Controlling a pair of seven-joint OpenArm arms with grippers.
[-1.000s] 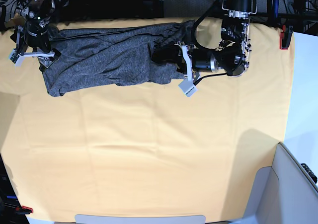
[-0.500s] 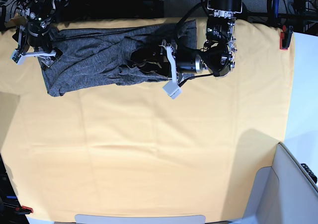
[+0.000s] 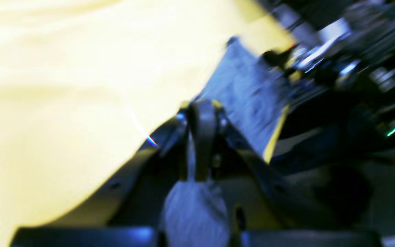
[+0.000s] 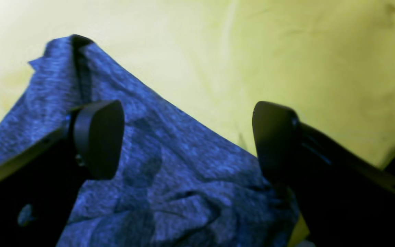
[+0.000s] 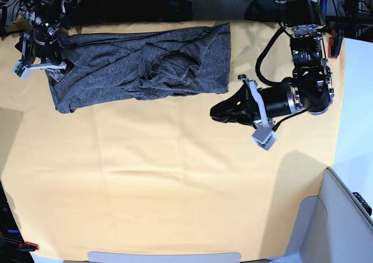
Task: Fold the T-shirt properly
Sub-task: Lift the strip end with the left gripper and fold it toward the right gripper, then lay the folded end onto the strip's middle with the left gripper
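Observation:
The dark grey T-shirt (image 5: 140, 67) lies in a long band across the far side of the yellow cloth (image 5: 175, 181), with bunched wrinkles near its middle. My right gripper (image 5: 39, 67) stands open over the shirt's left end. In the right wrist view its two black fingers straddle the shirt (image 4: 170, 178) around the right gripper (image 4: 187, 137). My left gripper (image 5: 215, 112) is shut and hangs over bare cloth just right of and below the shirt's right edge. In the blurred left wrist view the left gripper (image 3: 201, 137) has its pads pressed together, and the shirt (image 3: 249, 92) lies beyond them.
A red clamp (image 5: 335, 41) grips the cloth at the far right edge. A grey-white bin corner (image 5: 344, 216) fills the near right. A small red clip (image 5: 30, 245) sits at the near left corner. Dark equipment lines the far edge.
My left gripper pulled back off the shirt's middle, moving right and toward the near side onto bare cloth, and shut. The shirt's right part now lies spread out. The right arm stayed put.

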